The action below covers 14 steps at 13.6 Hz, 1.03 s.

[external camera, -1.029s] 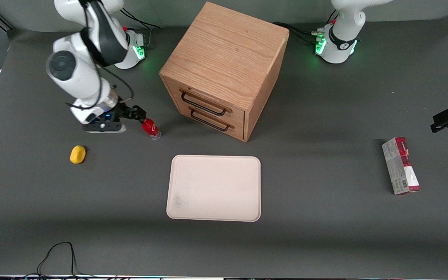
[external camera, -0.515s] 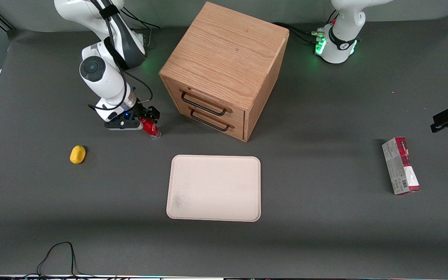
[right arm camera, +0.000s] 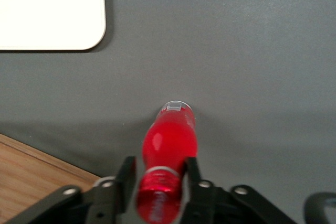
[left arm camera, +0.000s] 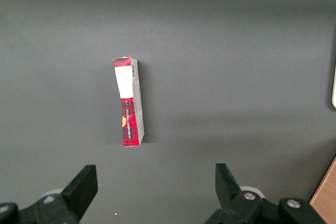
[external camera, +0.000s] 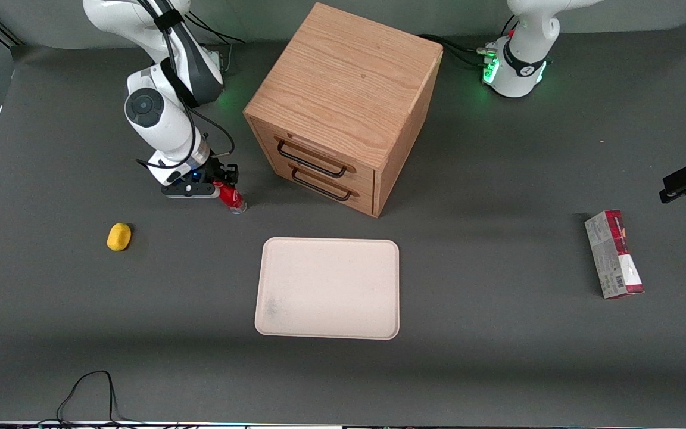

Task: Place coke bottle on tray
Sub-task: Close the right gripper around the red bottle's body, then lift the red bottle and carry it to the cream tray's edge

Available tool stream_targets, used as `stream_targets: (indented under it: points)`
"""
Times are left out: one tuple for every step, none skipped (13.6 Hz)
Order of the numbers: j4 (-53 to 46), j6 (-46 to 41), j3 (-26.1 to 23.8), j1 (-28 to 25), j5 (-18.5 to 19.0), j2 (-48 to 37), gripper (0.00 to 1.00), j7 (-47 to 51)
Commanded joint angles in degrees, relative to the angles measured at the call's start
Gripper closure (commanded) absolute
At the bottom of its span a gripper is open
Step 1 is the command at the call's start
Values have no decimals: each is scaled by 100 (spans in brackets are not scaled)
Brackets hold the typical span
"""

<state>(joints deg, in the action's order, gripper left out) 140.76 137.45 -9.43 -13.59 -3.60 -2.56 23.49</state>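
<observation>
The coke bottle is gripped near its cap by the narrowed fingers of the gripper — it stands on the table, farther from the front camera than the tray, so lifting is judged possible next.

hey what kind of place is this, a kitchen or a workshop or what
Most likely a robotics lab test bench: a grey matted table with staged props, a wooden drawer cabinet and a tray. The arm's hand is at a coke bottle in front of the cabinet.
</observation>
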Motion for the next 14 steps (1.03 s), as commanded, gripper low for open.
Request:
stream_targets:
  points:
    - [-92, 62, 20, 6, -27, -87, 100, -38]
    - [-231, 53, 20, 14, -27, -78, 100, -20]
    - [-442, -95, 20, 14, -27, -52, 100, -20]
    - [-792, -444, 29, 23, -27, -17, 100, -11]
    - [-1265, -935, 29, 41, -27, 62, 100, -11]
    - [-1844, -1488, 29, 41, -18, 184, 100, -20]
    - [-2459, -2042, 38, 49, -1, 359, 100, -29]
    - [-3144, -2561, 38, 50, 95, 570, 100, -29]
    - [-3864, -3079, 38, 50, 175, 842, 100, -29]
    - [-4655, -3563, 38, 41, 228, 1158, 100, -29]
    - [-5524, -4090, 38, 41, 237, 1518, 100, -29]
    - [-6411, -4617, 12, 32, 289, 1974, 100, -20]
    - [-7299, -5101, -15, 15, 472, 2448, 100, -37]
    - [-8039, -5341, -163, 6, 587, 2897, 100, -38]
